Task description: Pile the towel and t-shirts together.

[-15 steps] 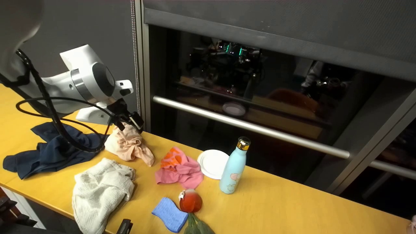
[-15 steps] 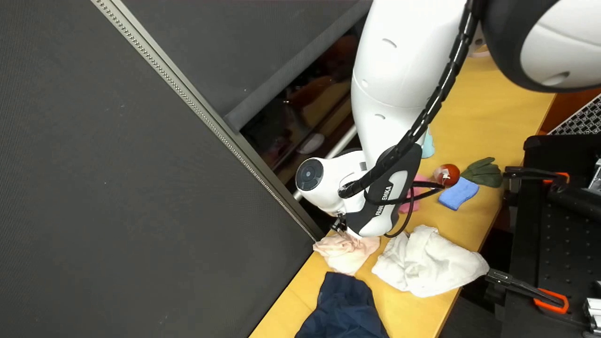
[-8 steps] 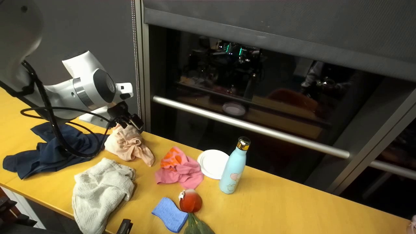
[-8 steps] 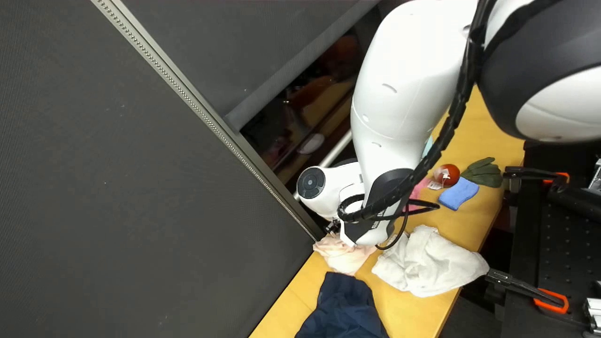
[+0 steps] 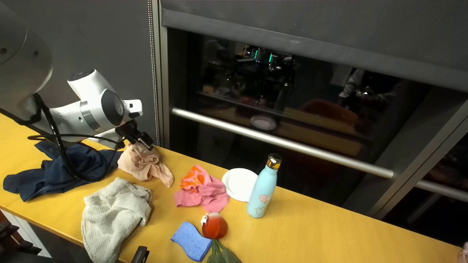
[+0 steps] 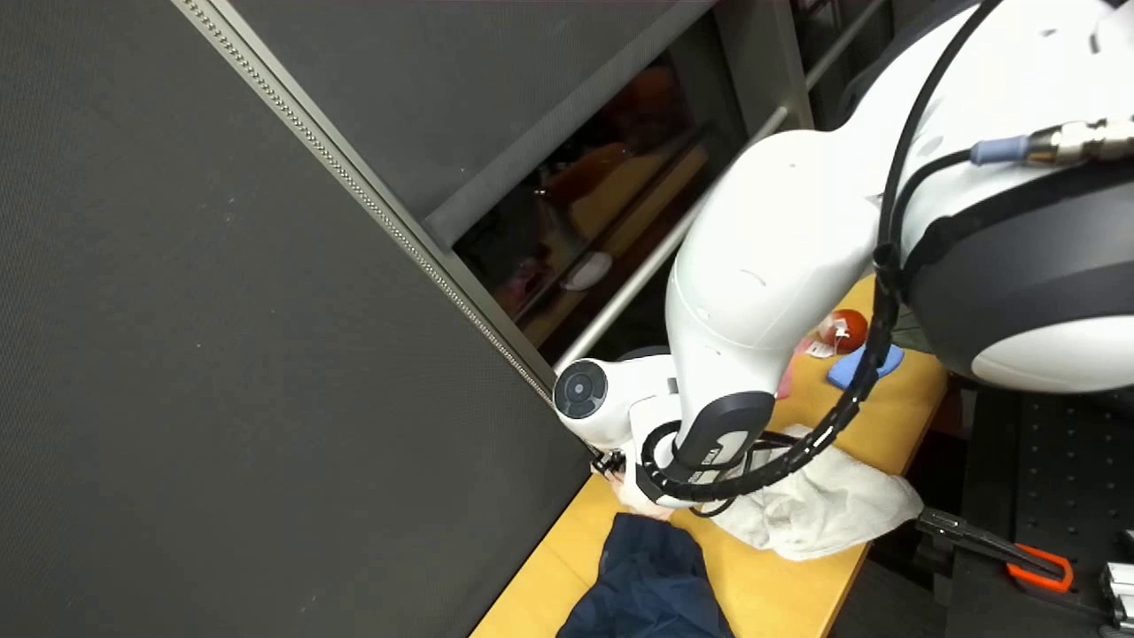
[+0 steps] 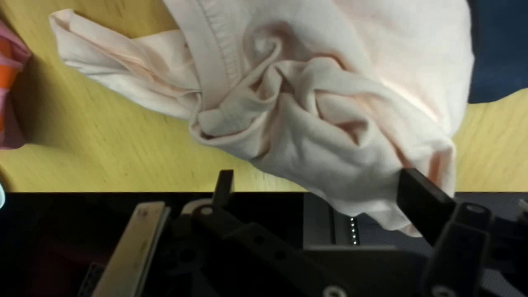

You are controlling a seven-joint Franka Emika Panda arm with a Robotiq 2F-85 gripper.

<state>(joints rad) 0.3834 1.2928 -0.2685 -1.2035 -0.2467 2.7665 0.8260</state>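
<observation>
In the wrist view, the gripper (image 7: 317, 187) has its two fingers (image 7: 425, 206) spread wide apart. The peach t-shirt (image 7: 321, 115) lies crumpled just in front of it; one bunched end lies between the fingertips and reaches over the edge of the table (image 7: 136, 156) (whether a finger touches this cloth, I cannot tell). To one side of the gripper shows a part of the navy t-shirt (image 7: 499, 53), and to the opposite side a part of the pink t-shirt (image 7: 10, 78), with its orange pattern.

In an exterior view, the gripper is placed over the peach t-shirt, near the window (image 5: 256, 91). The navy t-shirt is spread behind the gripper, below the arm (image 5: 69, 118). The off-white towel (image 5: 115, 215) lies heaped near the gripper, on the side away from the window. The pink t-shirt is farther off, and beyond it are a white plate (image 5: 239, 182) and an upright light-blue bottle (image 5: 263, 193).

In an exterior view, with a black cable (image 6: 884, 292) looping in front, the arm hides most of the gripper and of the peach t-shirt. The navy t-shirt lies near them; the tip of a black clamp (image 6: 970, 534) is at the towel's far corner.
</observation>
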